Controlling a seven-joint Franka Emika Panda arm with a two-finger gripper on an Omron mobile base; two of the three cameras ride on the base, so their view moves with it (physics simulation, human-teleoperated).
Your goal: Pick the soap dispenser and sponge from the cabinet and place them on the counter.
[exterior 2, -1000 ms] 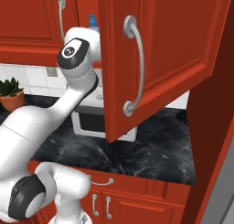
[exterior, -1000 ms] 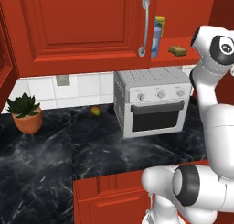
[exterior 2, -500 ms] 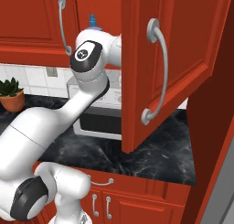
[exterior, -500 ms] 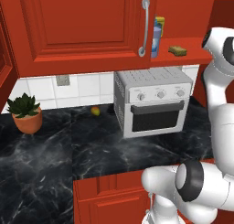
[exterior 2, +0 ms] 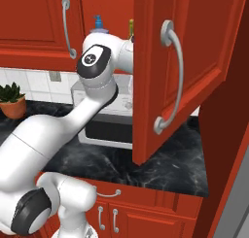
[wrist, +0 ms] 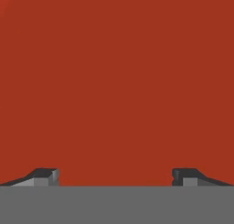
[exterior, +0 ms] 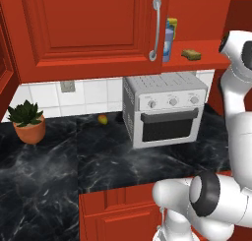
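Note:
The cabinet (exterior: 88, 28) has its left door shut and its right door (exterior 2: 194, 47) swung wide open. On its red shelf (exterior: 206, 64) the lavender soap dispenser (exterior: 168, 44) stands just right of the shut door's handle. The yellow-tan sponge (exterior: 191, 54) lies a little to its right. The dispenser's blue pump top (exterior 2: 98, 22) peeks over my arm. In the hand view my gripper (wrist: 115, 176) is open, close against a flat red surface, with nothing between its fingertips (wrist: 45, 175). My arm (exterior 2: 99, 67) reaches behind the open door. The black marble counter (exterior: 59, 156) lies below.
A white toaster oven (exterior: 167, 112) stands on the counter under the shelf. A small yellow-red fruit (exterior: 102, 119) lies left of it, and a potted plant (exterior: 28, 123) sits at the far left. A yellow item (exterior: 173, 22) stands behind the dispenser.
The right cabinet door has swung further open to the right. My arm's upper part has moved right along with it.

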